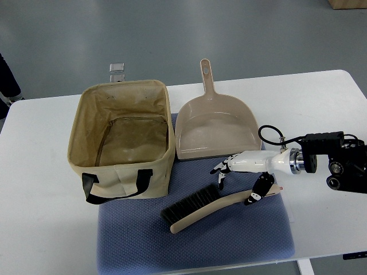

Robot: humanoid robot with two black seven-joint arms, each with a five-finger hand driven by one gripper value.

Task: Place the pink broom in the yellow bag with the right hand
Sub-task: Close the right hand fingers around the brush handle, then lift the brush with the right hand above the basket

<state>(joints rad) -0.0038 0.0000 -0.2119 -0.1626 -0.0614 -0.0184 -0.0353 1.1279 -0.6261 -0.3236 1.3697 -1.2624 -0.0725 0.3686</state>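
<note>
Yellow bag (pixel 121 137) sits open well to the left of the right hand (pixel 243 172), interior bare, black strap handle on its near wall. Dustpan (pixel 213 129) lies just behind the hand, also bare inside. No readable labels or writing. Right hand hovers over the handle end of the pink broom (pixel 215 207), fingers loosely spread, thumb touching the handle, not closed around it. Broom lies on the blue mat (pixel 195 240), bristles pointing toward the bag.

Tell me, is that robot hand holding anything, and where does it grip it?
It looks like the right hand is closing on the brush at the tip of its handle, thumb below and fingers above. Whether the grip is firm cannot be told.
</note>
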